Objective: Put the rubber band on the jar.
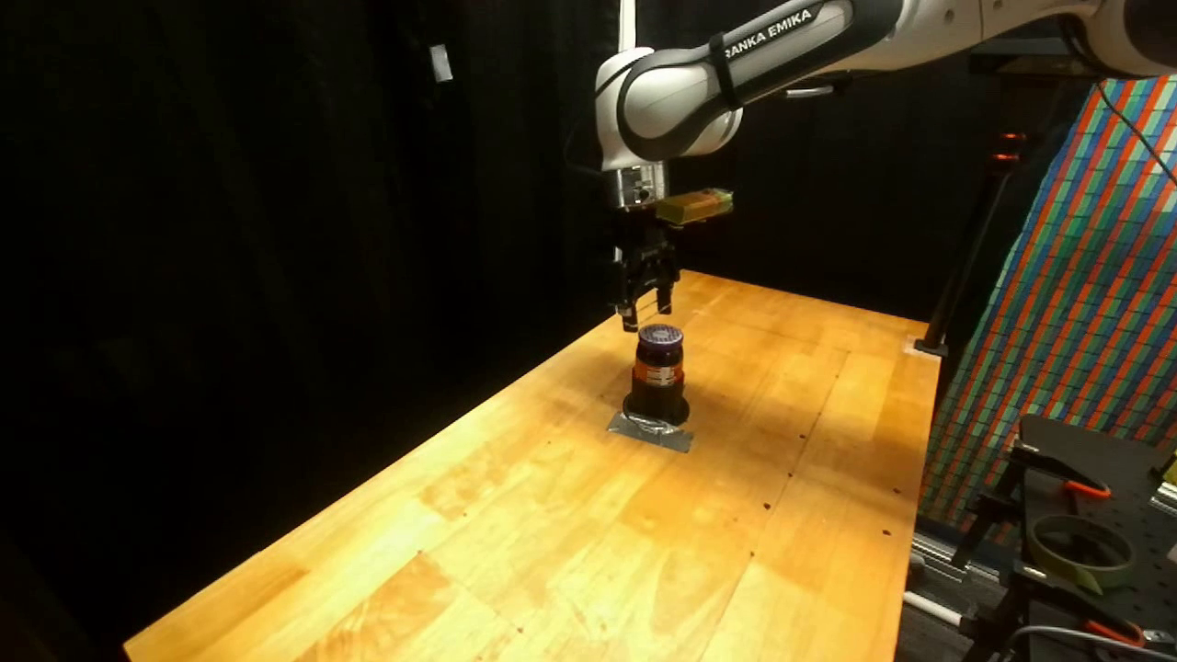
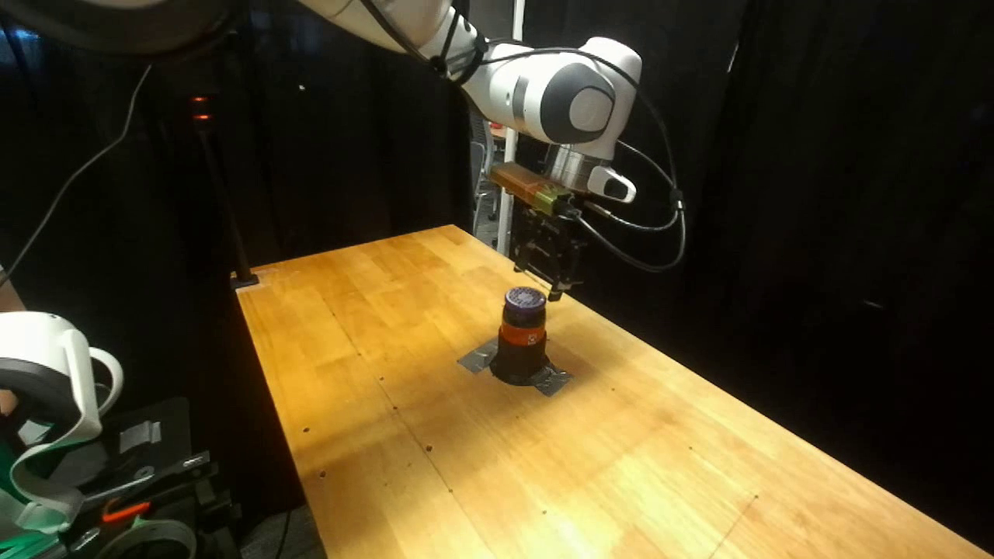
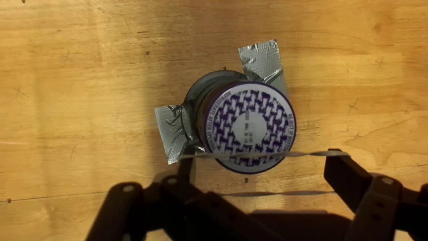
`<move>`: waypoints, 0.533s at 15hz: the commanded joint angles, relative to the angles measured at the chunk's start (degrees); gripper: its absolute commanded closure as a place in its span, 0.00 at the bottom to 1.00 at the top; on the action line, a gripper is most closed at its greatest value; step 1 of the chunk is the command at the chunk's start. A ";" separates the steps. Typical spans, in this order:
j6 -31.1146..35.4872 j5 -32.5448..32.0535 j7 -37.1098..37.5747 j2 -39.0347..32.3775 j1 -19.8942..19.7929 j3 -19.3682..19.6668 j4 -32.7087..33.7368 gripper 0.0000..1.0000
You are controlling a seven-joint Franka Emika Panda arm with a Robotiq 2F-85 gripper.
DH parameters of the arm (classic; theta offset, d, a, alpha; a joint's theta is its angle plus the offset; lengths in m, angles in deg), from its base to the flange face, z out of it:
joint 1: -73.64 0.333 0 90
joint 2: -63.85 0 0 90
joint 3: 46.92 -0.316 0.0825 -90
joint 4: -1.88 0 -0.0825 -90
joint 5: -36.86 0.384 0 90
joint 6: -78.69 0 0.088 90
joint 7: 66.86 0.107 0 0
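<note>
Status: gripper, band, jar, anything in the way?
Gripper open, rubber band stretched across it. Jar upright, band not on it yet. No obstruction seen between them.

jar (image 2: 523, 318): upright, black base (image 2: 518, 362) beneath | gripper (image 2: 537, 281): spread, near jar

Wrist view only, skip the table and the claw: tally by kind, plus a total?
Jar: 1
Rubber band: 1 (two strands show, apparently one loop)
Silver tape pieces: 2
Dark base below the jar: 1
Total: 5
</note>
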 commanded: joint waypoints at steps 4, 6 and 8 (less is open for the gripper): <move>-9.99 0.47 -0.36 -7.07 -0.35 0.41 10.89 0.00; -9.28 0.43 -0.41 -7.75 -0.35 0.46 10.83 0.00; -7.01 0.24 -0.51 -7.90 -0.20 0.51 10.19 0.00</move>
